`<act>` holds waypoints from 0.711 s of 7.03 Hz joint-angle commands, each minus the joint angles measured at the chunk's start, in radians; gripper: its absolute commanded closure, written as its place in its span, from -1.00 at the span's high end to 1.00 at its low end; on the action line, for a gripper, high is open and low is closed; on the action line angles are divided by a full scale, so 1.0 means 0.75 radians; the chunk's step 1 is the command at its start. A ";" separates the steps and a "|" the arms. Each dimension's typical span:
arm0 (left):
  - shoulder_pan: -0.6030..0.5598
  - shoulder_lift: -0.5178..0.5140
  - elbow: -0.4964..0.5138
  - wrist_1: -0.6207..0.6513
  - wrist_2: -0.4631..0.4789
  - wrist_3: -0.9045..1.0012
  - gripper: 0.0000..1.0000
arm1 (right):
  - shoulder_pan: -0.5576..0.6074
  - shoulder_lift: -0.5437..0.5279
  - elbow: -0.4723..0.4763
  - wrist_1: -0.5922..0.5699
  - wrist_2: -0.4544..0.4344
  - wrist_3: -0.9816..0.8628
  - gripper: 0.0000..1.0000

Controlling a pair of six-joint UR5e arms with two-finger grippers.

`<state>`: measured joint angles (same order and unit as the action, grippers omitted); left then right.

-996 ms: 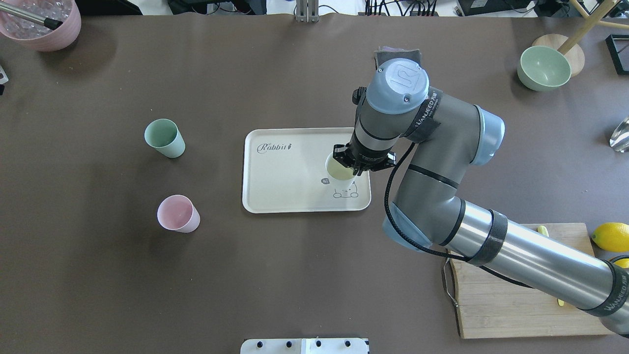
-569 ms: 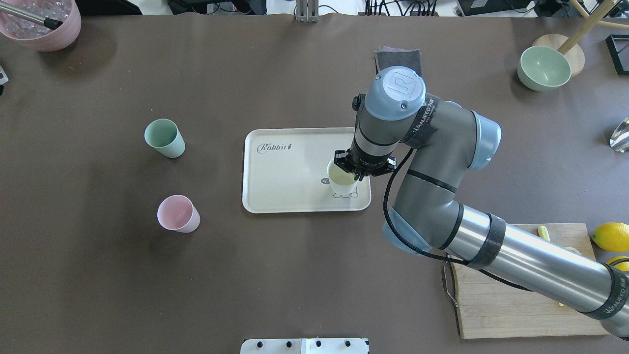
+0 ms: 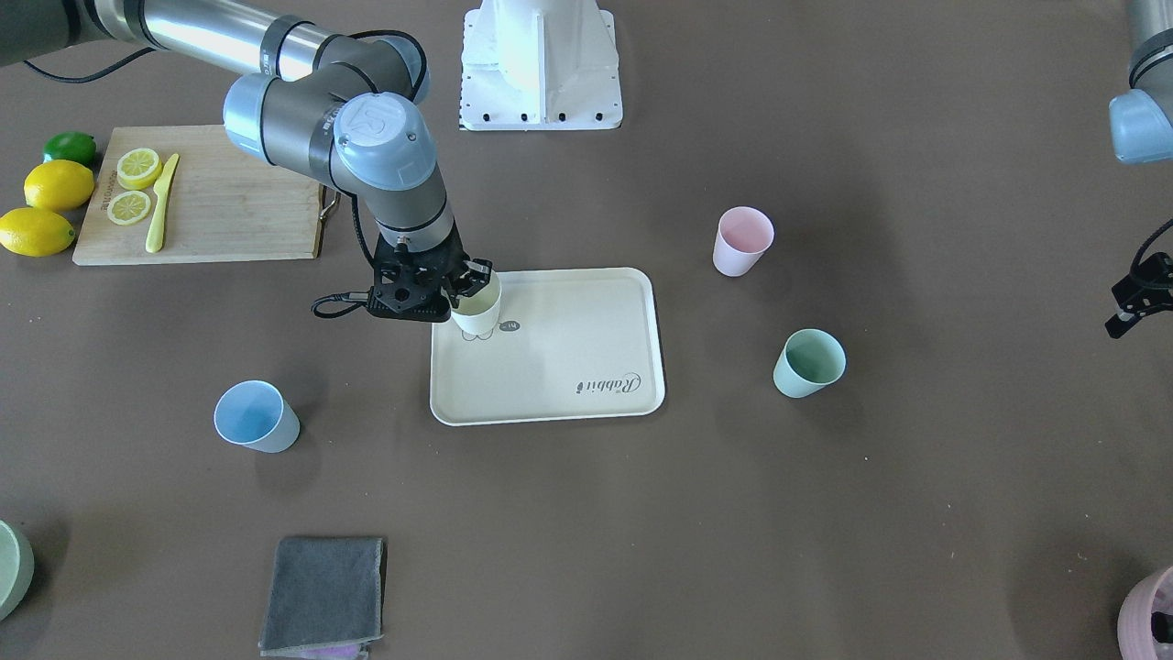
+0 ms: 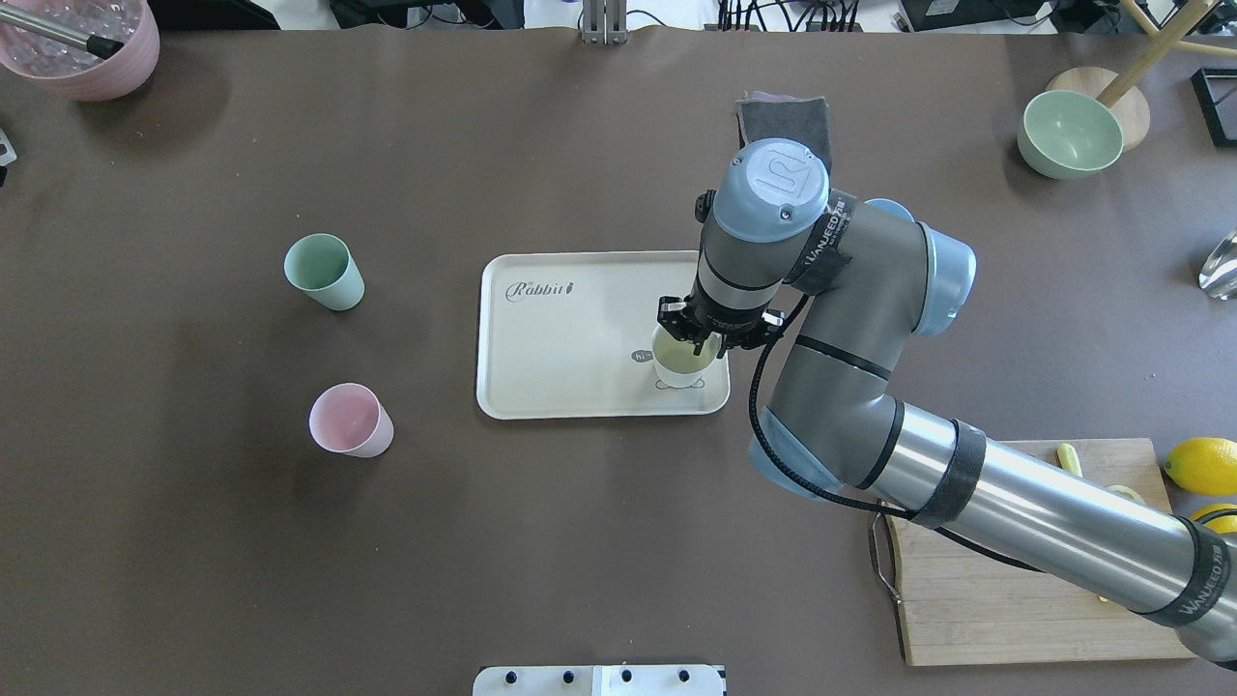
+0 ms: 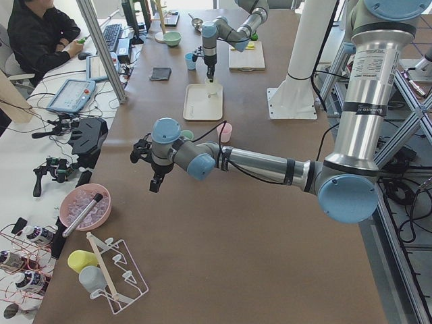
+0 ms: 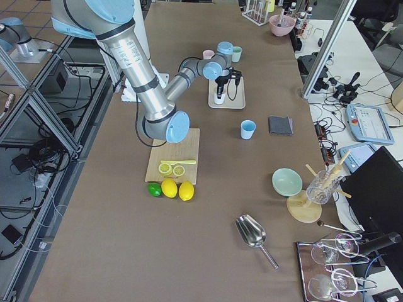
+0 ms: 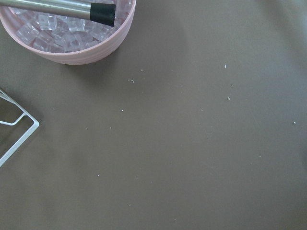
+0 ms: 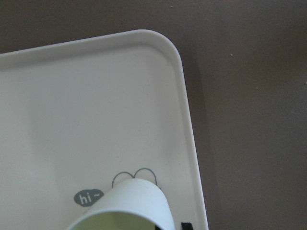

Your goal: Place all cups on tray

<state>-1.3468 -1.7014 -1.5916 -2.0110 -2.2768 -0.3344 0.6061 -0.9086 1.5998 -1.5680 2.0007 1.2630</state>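
Right gripper (image 4: 691, 338): releasing wall of yellow cup (image 4: 681, 362) near rim. Cup upright on tray (image 4: 560, 329), 4 o'clock corner in overhead view.

Advice: spread fully, lift vertically. Tray edge is close at 3 o'clock.

Outstanding on tabletop (image 4: 580, 541):
- green cup (image 4: 324, 273), 9 o'clock of tray
- pink cup (image 4: 351, 420), 8 o'clock
- blue cup (image 3: 257, 417), opposite side

Left gripper (image 5: 154, 184): parked well apart, open and empty.

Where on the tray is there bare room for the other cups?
The tray is bare across its robot-left part and middle, from the Rabbit script to the near rim. Crowded only at its right end, where the right gripper is releasing the yellow cup by the cartoon drawing.
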 commanded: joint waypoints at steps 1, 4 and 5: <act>0.000 -0.004 0.001 0.000 0.001 -0.002 0.95 | 0.030 0.021 0.020 0.000 0.008 0.006 1.00; 0.000 -0.006 -0.001 0.002 0.001 -0.004 0.95 | 0.161 0.009 0.057 -0.010 0.079 -0.009 1.00; 0.000 -0.012 -0.001 0.000 0.001 -0.004 0.95 | 0.252 -0.026 0.055 -0.006 0.102 -0.068 1.00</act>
<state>-1.3468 -1.7068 -1.5916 -2.0098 -2.2764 -0.3369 0.7207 -0.9050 1.6403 -1.5733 2.0557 1.2496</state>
